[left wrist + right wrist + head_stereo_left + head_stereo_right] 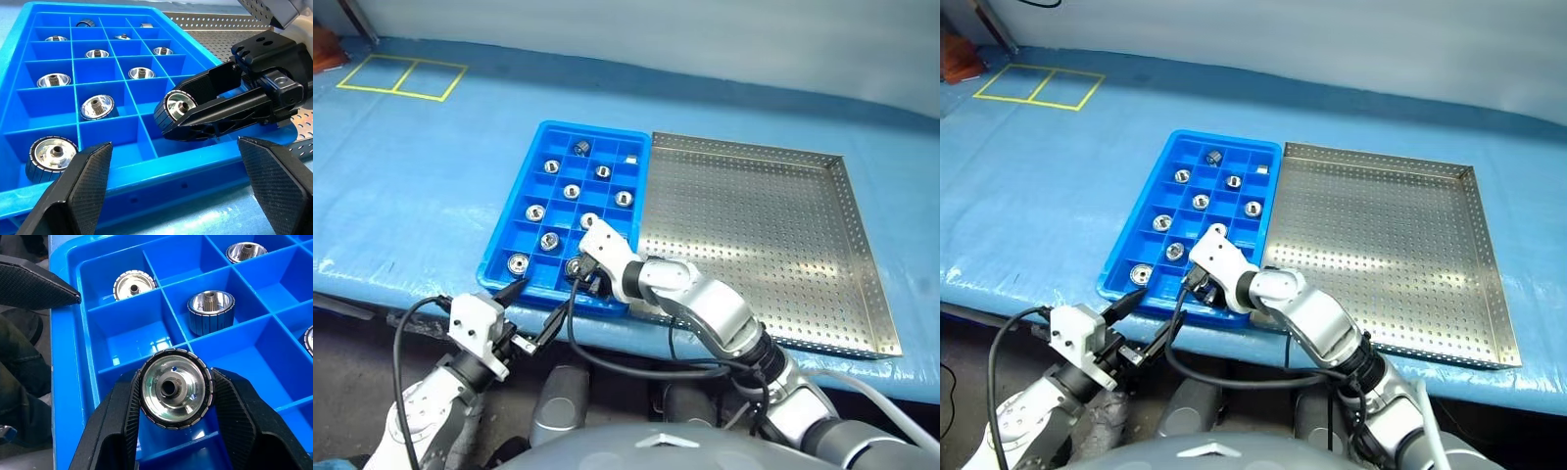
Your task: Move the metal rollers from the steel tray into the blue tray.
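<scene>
- One gripper, the left gripper [530, 311], hangs just off the near edge of the blue tray [534, 157], its two fingers spread wide with nothing between them.
- Several metal rollers [549, 240] already sit in the blue tray, one to a compartment, most standing on end with the centre hole facing up.
- One more roller [175, 387] is clamped in the right gripper [195, 115], which reaches over the tray's near row; the fingers press on its ribbed outer band and its bored face looks back toward the wrist.
- Below that roller the near compartment [134, 340] looks bare, so it is probably the drop spot.
- Judging by the solid metal look, each roller is likely stiff and heavy for its size, and not fragile.
- Its polished faces would probably be slippery; the ribbed band looks the better place to hold, squeezed across the full width as now.
- Being round, a roller may well roll if let go on its side; the compartment walls should stop it.
- Far right, the steel tray [847, 235] touches the blue tray's side, and I see no roller on its dotted floor.
</scene>
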Controlling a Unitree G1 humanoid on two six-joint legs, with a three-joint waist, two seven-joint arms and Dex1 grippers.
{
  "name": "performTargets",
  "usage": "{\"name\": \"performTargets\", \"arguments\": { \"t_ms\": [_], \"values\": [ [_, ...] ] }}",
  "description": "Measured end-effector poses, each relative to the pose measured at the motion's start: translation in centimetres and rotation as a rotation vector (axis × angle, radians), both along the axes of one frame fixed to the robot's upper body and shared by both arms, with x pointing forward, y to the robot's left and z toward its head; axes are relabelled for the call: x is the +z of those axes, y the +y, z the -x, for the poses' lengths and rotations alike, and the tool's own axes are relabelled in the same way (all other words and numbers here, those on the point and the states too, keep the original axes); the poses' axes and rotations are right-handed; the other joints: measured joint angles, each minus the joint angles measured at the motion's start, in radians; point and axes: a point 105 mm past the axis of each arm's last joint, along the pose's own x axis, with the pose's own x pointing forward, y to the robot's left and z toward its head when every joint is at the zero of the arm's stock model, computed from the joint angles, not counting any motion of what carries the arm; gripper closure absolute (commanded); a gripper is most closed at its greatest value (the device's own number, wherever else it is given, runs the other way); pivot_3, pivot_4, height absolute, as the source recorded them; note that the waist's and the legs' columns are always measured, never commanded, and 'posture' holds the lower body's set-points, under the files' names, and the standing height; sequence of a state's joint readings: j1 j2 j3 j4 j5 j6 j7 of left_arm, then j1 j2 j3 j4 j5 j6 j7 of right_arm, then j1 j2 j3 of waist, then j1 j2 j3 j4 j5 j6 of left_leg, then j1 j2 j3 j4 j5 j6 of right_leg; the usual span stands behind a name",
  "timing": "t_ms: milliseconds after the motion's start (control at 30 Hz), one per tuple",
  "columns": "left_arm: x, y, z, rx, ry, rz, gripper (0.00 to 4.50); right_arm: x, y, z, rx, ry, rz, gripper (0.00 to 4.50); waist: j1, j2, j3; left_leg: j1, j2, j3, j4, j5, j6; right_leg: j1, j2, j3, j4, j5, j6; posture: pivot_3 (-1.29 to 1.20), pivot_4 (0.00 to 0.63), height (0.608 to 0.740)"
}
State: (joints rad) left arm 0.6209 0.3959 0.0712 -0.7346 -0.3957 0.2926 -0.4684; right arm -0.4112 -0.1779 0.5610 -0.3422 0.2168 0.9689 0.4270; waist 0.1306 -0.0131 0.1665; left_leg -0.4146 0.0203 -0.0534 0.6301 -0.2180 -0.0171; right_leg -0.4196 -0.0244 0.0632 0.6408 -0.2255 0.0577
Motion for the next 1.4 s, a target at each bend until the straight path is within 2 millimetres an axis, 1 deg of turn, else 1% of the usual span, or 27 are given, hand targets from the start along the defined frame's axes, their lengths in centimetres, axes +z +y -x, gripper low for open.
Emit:
{"name": "performTargets", "arguments": {
  "t_ms": [133, 200, 367, 467, 567, 600, 667, 733, 800, 867, 933, 1100, 1233, 1400],
  "values": [
    [0.3, -0.2, -0.1, -0.028, -0.019, 0.001, 0.00, 0.0, -0.3, 0.0, -0.001, 0.000, 0.003, 0.67, 0.001, 0.000, 0.000, 0.000, 0.000, 0.000, 0.000, 0.000, 0.000, -0.002, 0.000, 0.000, 0.000, 0.000, 0.000, 0.36, 0.150, 0.740],
    [0.4, -0.3, -0.3, -0.051, -0.029, 0.004, 0.00, 0.2, -0.6, -0.2, -0.014, -0.010, 0.000, 0.67, 0.000, 0.000, 0.000, -0.001, 0.000, 0.001, 0.000, 0.000, 0.000, -0.006, 0.000, 0.000, 0.000, 0.000, 0.000, 0.33, 0.150, 0.740],
    [0.5, -0.5, -1.3, -0.111, -0.050, 0.007, 0.00, 0.9, -1.4, 0.1, -0.056, 0.002, -0.055, 0.67, -0.004, -0.001, -0.001, -0.003, 0.000, 0.001, 0.000, 0.000, -0.001, -0.004, 0.000, 0.000, 0.000, 0.000, 0.000, 0.27, 0.150, 0.740],
    [1.7, -0.9, -2.5, -0.138, -0.102, 0.027, 0.00, 2.3, -3.5, -0.7, -0.165, -0.024, -0.133, 0.67, -0.007, -0.001, -0.001, -0.004, 0.000, 0.001, 0.001, 0.000, -0.002, -0.005, 0.000, 0.000, 0.002, 0.000, 0.001, 0.22, 0.150, 0.740],
    [3.2, -1.3, -4.2, -0.150, -0.154, 0.052, 0.00, 4.2, -5.7, -1.1, -0.261, -0.087, -0.209, 0.67, -0.029, -0.002, -0.001, -0.002, 0.000, 0.001, 0.001, 0.001, -0.002, -0.002, 0.001, 0.000, 0.002, 0.000, 0.001, 0.17, 0.150, 0.740],
    [3.4, -1.4, -4.5, -0.150, -0.161, 0.057, 0.00, 4.4, -6.1, -1.2, -0.279, -0.097, -0.219, 0.67, -0.035, -0.002, -0.001, -0.002, 0.000, 0.001, 0.001, 0.001, -0.002, -0.002, 0.001, 0.000, 0.002, 0.000, 0.001, 0.16, 0.150, 0.740],
    [4.1, -1.9, -5.4, -0.152, -0.180, 0.067, 0.00, 4.4, -7.7, -1.1, -0.347, -0.116, -0.227, 0.67, -0.048, -0.002, -0.001, -0.001, 0.000, 0.001, 0.001, 0.001, -0.002, -0.001, 0.000, 0.001, 0.002, 0.000, 0.001, 0.13, 0.150, 0.740],
    [4.4, -2.1, -6.3, -0.150, -0.188, 0.063, 0.00, 3.7, -9.5, -1.2, -0.419, -0.141, -0.200, 0.67, -0.064, -0.002, -0.001, 0.000, 0.000, 0.001, 0.001, 0.001, -0.002, 0.001, 0.000, 0.001, 0.002, 0.001, 0.001, 0.10, 0.150, 0.740],
    [4.1, -2.3, -7.1, -0.143, -0.177, 0.053, 0.00, 2.8, -11.2, -1.1, -0.509, -0.161, -0.182, 0.67, -0.081, -0.002, -0.001, 0.002, -0.001, 0.001, 0.001, 0.001, -0.002, 0.003, 0.000, 0.001, 0.002, 0.001, 0.001, 0.08, 0.150, 0.740],
    [3.7, -2.5, -7.8, -0.135, -0.164, 0.035, 0.00, 2.4, -12.5, -1.1, -0.586, -0.193, -0.177, 0.67, -0.102, -0.002, -0.001, 0.003, 0.000, 0.001, 0.001, 0.001, -0.002, 0.003, 0.001, 0.001, 0.002, 0.001, 0.001, 0.06, 0.150, 0.740],
    [3.6, -2.9, -8.4, -0.128, -0.167, 0.021, 0.00, 2.3, -13.3, -0.9, -0.633, -0.229, -0.185, 0.67, -0.115, -0.002, -0.001, 0.004, 0.000, 0.001, 0.002, 0.001, -0.002, 0.004, 0.001, 0.002, 0.003, 0.001, 0.001, 0.05, 0.150, 0.740],
    [2.7, -2.9, -9.7, -0.092, -0.158, -0.038, 0.00, 2.5, -14.6, -0.4, -0.746, -0.317, -0.243, 0.67, -0.144, -0.002, -0.001, 0.004, 0.000, 0.001, 0.002, 0.001, -0.002, 0.005, 0.001, 0.003, 0.003, 0.001, 0.002, 0.02, 0.150, 0.740],
    [2.9, -3.1, -10.5, -0.048, -0.186, -0.019, 0.00, 2.6, -15.4, 0.1, -0.846, -0.393, -0.309, 0.67, -0.150, -0.002, -0.002, 0.004, 0.000, 0.001, 0.002, 0.001, -0.003, 0.005, 0.001, 0.004, 0.003, 0.001, 0.003, 0.01, 0.150, 0.740],
    [3.1, -3.1, -11.0, -0.018, -0.227, -0.019, 0.00, 1.7, -16.1, 0.7, -0.920, -0.420, -0.327, 0.67, -0.155, -0.002, -0.002, 0.005, 0.000, 0.002, 0.003, 0.001, -0.003, 0.005, 0.001, 0.004, 0.003, 0.001, 0.002, -0.01, 0.150, 0.740]
  ]
}}
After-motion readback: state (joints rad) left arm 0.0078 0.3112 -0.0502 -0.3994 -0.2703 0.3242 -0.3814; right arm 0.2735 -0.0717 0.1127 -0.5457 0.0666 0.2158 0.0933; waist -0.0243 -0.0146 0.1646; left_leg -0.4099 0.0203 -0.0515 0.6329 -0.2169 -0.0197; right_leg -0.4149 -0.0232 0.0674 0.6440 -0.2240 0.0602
